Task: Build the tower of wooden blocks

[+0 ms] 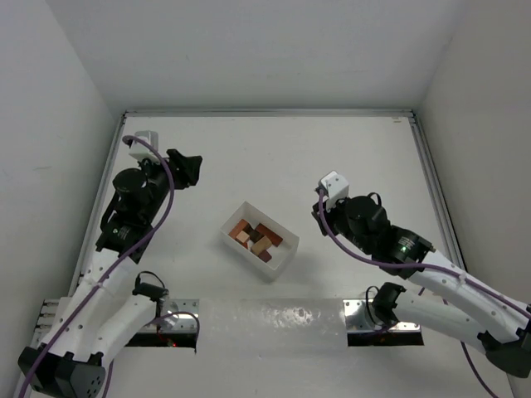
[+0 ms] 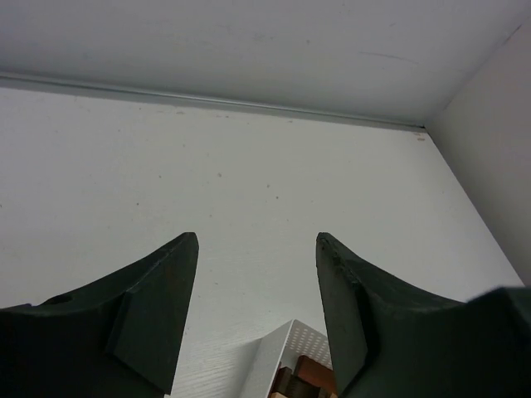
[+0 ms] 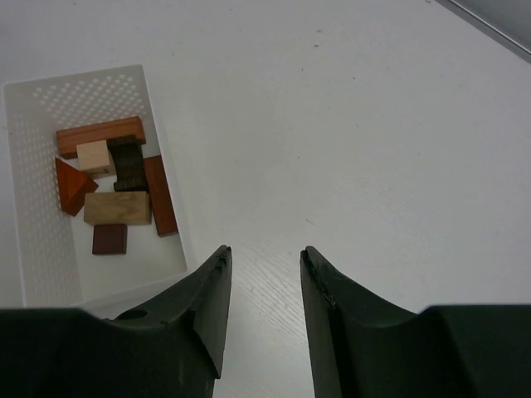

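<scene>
Blocks: small wooden blocks, reddish-brown, dark brown and pale tan, lie jumbled inside a white perforated plastic box in the middle of the white table. No tower stands yet.
Box axis: in the top view its long side runs diagonally, from far left to near right.
Left claw: the left gripper hangs with its fingers spread wide and nothing between them. The box lies on its near right, and only a corner shows at the bottom of its wrist view.
Right claw: the right gripper has a narrower gap and holds nothing. The box sits ahead and to its left, with all the blocks in plain sight.
Nearer arm: the right looks clearly closer to the box.
Next move, by judgement: a swing leftward over the box rim to pick a first block, probably the pale tan slab lying flat on top.
</scene>
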`<state>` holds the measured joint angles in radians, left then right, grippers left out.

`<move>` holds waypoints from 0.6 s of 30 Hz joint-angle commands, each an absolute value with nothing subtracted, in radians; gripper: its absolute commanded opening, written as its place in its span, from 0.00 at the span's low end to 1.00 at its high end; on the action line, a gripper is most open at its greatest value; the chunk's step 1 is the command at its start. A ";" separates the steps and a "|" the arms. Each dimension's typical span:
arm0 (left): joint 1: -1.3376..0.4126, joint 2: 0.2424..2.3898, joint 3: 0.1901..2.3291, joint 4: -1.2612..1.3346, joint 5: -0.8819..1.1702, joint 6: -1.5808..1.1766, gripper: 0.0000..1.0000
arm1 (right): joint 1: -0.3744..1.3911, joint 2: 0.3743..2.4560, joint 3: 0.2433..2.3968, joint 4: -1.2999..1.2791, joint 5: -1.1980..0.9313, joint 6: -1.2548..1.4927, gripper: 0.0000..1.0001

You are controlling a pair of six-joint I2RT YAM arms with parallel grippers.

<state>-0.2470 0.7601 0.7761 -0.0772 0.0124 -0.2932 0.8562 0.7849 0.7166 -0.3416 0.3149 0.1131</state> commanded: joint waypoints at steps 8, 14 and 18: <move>-0.238 0.727 0.792 -0.038 0.005 -0.281 0.56 | 0.859 0.818 0.775 -0.357 0.250 0.100 0.28; -0.238 0.707 0.790 -0.041 -0.005 -0.278 0.50 | 0.864 0.897 0.825 -0.350 0.135 0.097 0.00; -0.238 0.680 0.785 -0.037 -0.041 -0.279 0.27 | 0.906 1.014 0.844 -0.330 0.107 0.080 0.01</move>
